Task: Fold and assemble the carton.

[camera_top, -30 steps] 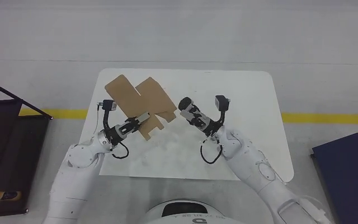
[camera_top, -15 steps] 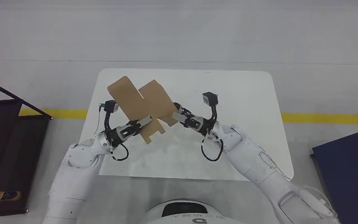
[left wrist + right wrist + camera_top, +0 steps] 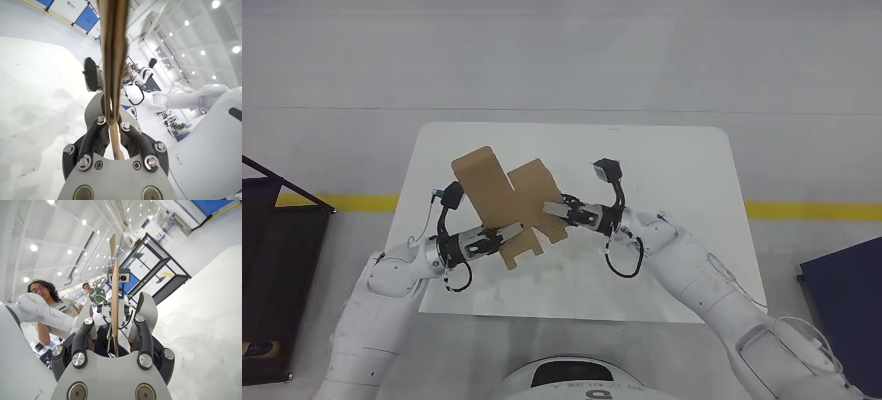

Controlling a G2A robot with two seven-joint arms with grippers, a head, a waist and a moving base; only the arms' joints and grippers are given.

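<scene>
Flat carton held over the counter, second grip not yet taken.

Nearest the robot, the left end effector [image 3: 111,113] is clenched on the near edge of the carton [image 3: 504,185], which is flattened and held edge-up above the counter [image 3: 672,170]. Just beyond, the right end effector [image 3: 113,308] straddles the carton's other side, released, its fingers seemingly clear of the board. Opening has not begun. Next, I judge, the right must close on one panel and draw the layers apart.

Round ceiling lamps [image 3: 34,247] give bright, even light; the white table [image 3: 28,75] glares, and wrist views bow outward.
</scene>
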